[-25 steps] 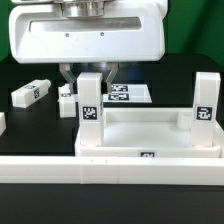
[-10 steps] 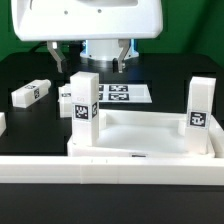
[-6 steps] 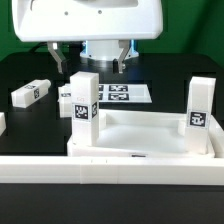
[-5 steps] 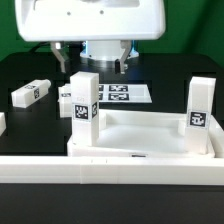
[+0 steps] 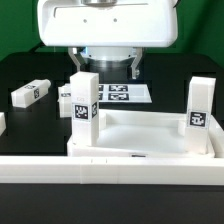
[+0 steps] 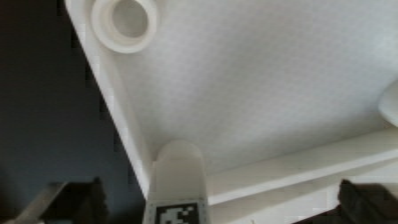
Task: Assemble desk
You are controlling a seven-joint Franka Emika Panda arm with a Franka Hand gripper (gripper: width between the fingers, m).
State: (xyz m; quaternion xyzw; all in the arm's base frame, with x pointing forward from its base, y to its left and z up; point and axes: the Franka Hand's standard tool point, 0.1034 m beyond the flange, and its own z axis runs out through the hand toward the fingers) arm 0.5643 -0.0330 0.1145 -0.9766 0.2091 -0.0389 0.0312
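Note:
The white desk tabletop lies at the front with two leg blocks standing upright in its corner sockets, one on the exterior view's left and one on its right. A loose leg lies on the black table at the left, and another small leg piece shows behind the left upright leg. My gripper hangs open and empty above and behind the left upright leg. In the wrist view the tabletop, a round socket and the tagged leg top show between my dark fingertips.
The marker board lies behind the tabletop. A long white border bar runs along the front. Another white piece shows at the left edge.
My gripper has risen off the left upright leg and then shifted toward the exterior view's right. The legs and tabletop stand still over the last second.

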